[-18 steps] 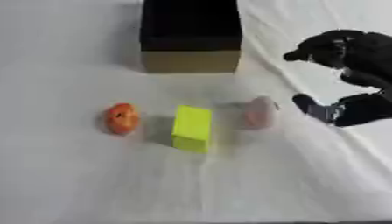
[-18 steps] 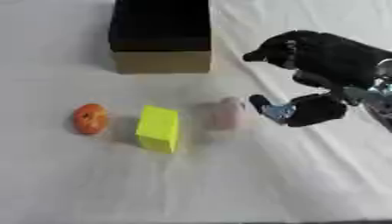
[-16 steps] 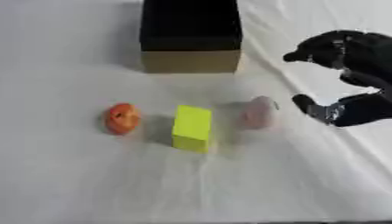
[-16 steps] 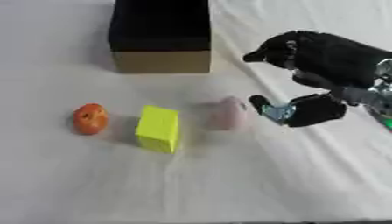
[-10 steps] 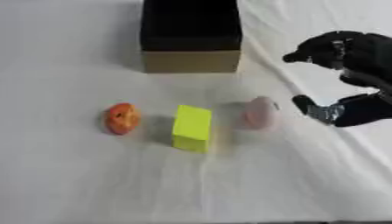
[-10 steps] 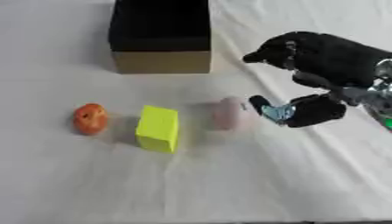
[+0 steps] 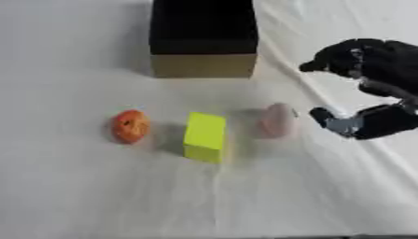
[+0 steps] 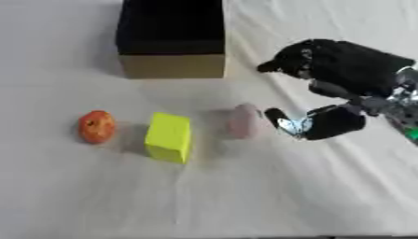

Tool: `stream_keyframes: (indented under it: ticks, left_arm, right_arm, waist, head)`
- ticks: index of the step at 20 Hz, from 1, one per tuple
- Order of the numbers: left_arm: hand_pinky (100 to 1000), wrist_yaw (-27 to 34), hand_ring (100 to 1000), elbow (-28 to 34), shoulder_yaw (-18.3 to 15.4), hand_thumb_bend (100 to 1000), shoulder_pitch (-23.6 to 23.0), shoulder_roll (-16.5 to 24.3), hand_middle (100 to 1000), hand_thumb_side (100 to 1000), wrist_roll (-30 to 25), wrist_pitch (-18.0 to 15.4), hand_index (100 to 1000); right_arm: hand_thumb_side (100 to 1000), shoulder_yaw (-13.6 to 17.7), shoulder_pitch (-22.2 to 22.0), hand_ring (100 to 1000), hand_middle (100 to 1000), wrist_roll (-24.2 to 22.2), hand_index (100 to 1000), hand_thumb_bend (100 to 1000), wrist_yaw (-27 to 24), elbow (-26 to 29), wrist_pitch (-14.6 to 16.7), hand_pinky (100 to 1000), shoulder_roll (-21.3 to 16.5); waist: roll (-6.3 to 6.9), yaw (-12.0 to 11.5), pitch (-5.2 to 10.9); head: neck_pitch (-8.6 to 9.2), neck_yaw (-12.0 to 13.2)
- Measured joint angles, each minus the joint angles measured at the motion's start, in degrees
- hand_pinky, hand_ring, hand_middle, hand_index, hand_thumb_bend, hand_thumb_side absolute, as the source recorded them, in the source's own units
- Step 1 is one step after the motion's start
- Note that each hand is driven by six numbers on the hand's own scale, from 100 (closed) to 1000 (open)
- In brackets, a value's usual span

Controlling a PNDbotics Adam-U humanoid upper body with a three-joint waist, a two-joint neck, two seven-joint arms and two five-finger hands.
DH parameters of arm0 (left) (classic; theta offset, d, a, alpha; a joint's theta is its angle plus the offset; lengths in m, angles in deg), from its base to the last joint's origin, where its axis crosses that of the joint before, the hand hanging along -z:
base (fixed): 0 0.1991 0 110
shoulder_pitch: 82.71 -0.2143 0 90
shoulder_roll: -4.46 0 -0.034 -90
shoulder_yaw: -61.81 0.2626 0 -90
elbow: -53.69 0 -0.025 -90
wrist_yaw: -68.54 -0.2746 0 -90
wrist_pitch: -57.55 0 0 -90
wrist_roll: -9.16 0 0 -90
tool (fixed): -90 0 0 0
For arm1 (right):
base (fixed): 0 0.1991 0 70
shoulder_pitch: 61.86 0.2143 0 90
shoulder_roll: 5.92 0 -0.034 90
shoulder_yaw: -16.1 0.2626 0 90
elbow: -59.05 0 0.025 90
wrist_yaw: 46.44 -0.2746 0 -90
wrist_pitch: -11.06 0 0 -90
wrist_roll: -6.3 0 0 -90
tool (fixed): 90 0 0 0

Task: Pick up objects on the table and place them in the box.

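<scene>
Three objects lie in a row on the white cloth: a red-orange round fruit [image 7: 130, 125] at the left, a yellow-green block [image 7: 204, 136] in the middle, and a pale pink oval object [image 7: 277, 120] at the right. Behind them stands the box [image 7: 203, 64], tan-walled with a dark open inside. My right hand [image 8: 330, 88] hovers just right of the pink object, fingers arched above and thumb [image 8: 286, 123] low beside it, open and apart from it. The left hand shows in neither view.
The white cloth [image 7: 98, 196] covers the whole table, with creases running down the right side under my right arm. Bare cloth stretches in front of the three objects and to the left of the box.
My right hand has barely moved beside the pink object. The three objects and the box stay where they were.
</scene>
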State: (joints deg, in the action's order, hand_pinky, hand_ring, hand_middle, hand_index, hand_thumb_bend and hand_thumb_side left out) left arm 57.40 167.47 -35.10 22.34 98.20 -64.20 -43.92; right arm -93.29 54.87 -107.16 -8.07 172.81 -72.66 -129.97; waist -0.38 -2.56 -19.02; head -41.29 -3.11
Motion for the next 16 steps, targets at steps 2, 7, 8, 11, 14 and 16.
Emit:
stream_keyframes:
  ticks: [2,7,8,11,14,16]
  left_arm:
    - [692,0.0,760,0.0,0.01,100,0.0,0.0,780,951,-0.08,0.03,854]
    - [692,0.0,760,0.0,0.02,100,0.03,-0.01,780,949,-0.33,0.1,854]
    - [691,0.0,760,0.0,0.02,100,0.03,-0.01,779,945,-0.4,0.11,854]
    - [691,0.0,760,0.0,0.04,100,0.04,-0.01,779,945,-0.66,0.12,853]
    - [691,0.0,760,0.0,0.07,100,0.08,-0.04,779,946,-0.9,0.19,853]
    - [691,0.0,760,0.0,0.2,100,0.08,-0.06,779,946,-1.09,0.24,853]
  right_arm:
    - [655,-0.85,-0.01,893,778,-1.07,943,134,-0.62,0.0,-0.86,911,0.38]
    - [637,-2.84,0.13,914,808,-3.47,952,133,-3.89,0.0,-3.85,915,1.28]
    - [649,-3.2,0.39,923,818,-3.87,954,144,-4.69,0.0,-4.41,918,1.43]
    - [660,-3.92,1.04,925,824,-5.14,957,160,-6.23,0.0,-5.81,918,1.85]
    - [676,-4.32,1.49,923,823,-5.99,962,176,-6.55,0.0,-7.18,916,2.29]
    - [690,-4.59,1.74,921,818,-6.29,965,170,-6.45,0.0,-8.0,913,2.63]
  waist:
    - [-0.02,-0.09,0.0]
    - [0.02,-0.28,-0.06]
    - [0.06,-0.3,-0.08]
    - [0.08,-0.31,-0.2]
    - [0.08,-0.31,-0.36]
    - [0.08,-0.34,-0.39]
  head:
    - [0.0,-0.06]
    - [0.0,-0.26]
    - [0.01,-0.33]
    - [0.01,-0.55]
    - [0.02,-0.61]
    - [0.03,-0.64]
